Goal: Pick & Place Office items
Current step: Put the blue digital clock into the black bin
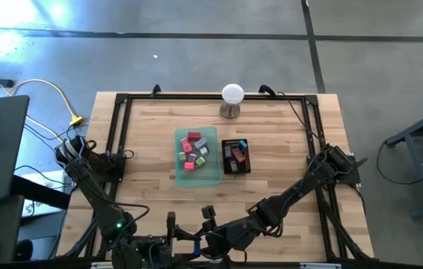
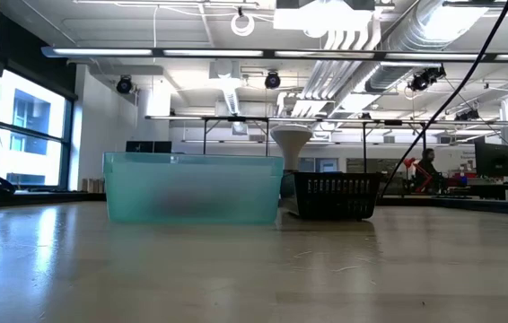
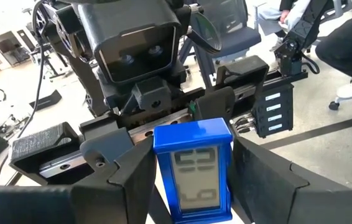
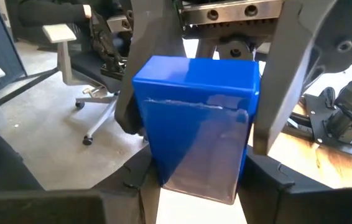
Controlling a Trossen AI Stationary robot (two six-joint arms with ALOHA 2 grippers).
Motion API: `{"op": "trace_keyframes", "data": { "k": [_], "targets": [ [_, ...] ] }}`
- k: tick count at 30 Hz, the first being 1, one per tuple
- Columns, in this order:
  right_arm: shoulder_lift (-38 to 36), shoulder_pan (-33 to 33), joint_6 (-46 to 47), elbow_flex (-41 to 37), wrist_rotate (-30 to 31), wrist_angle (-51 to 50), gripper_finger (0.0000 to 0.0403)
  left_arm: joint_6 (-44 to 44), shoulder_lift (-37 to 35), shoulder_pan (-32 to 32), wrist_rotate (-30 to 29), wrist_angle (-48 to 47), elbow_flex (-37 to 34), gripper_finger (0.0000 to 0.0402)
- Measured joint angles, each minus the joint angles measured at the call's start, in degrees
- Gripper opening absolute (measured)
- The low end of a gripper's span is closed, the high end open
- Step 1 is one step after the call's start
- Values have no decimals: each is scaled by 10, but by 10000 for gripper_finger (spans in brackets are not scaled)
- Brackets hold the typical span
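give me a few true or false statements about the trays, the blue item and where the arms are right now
1. The green tray sits left of the black mesh tray in the high view. True.
2. The white ball on its stand lies inside the green tray. False: it stands on the table beyond both trays.
3. A blue office item sits between both arms' fingers. True: the left gripper and right gripper meet around it at the table's near edge.
4. The black mesh tray is empty. False: several small items lie in it.
5. The right gripper hovers over the green tray. False: it is at the near edge.
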Motion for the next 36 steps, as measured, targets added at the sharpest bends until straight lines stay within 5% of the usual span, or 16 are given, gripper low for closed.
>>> {"op": "trace_keyframes", "data": {
  "k": [11, 18, 36],
  "targets": [
    [0, 0, -2, 0, 4, -9, 152, -2, 0, 0, 0, 0, 0, 205],
    [0, 0, -1, 0, 7, -15, 152, -79, 0, 17, 1, -3, 0, 205],
    [0, 2, 2, 0, 5, -26, 152, 17, 0, 18, 73, -13, 0, 224]
  ]
}}
